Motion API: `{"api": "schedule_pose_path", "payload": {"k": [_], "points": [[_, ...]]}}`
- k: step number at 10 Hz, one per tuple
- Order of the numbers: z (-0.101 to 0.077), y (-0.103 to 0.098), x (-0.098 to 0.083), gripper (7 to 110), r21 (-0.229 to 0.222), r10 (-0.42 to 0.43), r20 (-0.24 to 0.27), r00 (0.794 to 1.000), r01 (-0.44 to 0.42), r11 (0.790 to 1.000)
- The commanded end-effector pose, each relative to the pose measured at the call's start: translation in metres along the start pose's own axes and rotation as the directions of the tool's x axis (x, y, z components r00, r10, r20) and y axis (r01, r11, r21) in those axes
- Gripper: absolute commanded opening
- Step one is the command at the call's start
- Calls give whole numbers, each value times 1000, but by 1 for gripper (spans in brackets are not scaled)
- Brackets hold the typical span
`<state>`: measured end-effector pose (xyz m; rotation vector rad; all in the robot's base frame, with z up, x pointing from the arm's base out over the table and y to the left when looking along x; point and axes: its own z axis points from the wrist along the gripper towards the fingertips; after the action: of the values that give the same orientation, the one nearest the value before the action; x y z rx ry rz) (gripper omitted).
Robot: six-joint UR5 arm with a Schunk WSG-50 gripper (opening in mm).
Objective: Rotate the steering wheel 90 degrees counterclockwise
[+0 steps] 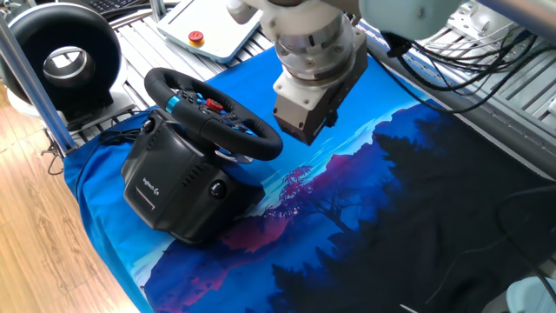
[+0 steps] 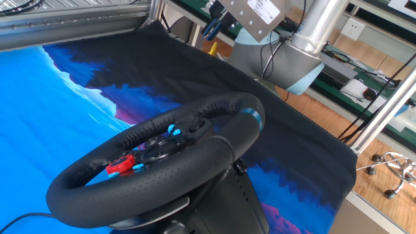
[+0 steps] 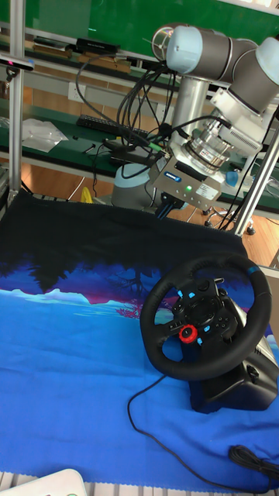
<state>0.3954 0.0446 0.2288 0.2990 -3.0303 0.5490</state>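
Gripper (image 3: 164,211) hangs in the air above the cloth, behind and to the side of the wheel, touching nothing. Only dark finger stubs poke out below its grey body in the tall fixed view; whether they are spread or pressed together cannot be told. One arm, one gripper.

Arm pose: grey wrist housing (image 1: 306,109) points down at a tilt, its lower end just beside the rim in one fixed view but clear of it. From the other fixed view only the housing's labelled underside (image 2: 252,14) shows at the top edge, with blue-handled bits beside it.

One steering wheel (image 3: 207,315), black rim, sitting on its bulky black base (image 1: 178,188) at one end of the blue landscape-print cloth (image 1: 365,200). Rim is tilted back. One blue stripe mark (image 3: 253,272) at the rim's upper right in the tall fixed view. One red hub button (image 3: 187,334), several small blue buttons around it. One black cable (image 3: 155,434) trails from the base over the cloth.

Off the cloth: one black ring-shaped device with white centre (image 1: 64,60), and one white pendant with a red button (image 1: 212,26).
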Motion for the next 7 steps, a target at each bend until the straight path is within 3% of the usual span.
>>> {"api": "schedule_pose_path", "payload": {"k": [1,4,5,6,7], "points": [[0,14,-1,7,-59,-87,-8,996,86,995],[0,10,0,7,-43,-39,-17,999,38,998],[0,14,7,7,-60,5,-45,999,-8,998],[-1,15,16,7,-65,-33,-78,996,28,997],[-1,25,11,7,-110,-82,-53,995,76,991]]}}
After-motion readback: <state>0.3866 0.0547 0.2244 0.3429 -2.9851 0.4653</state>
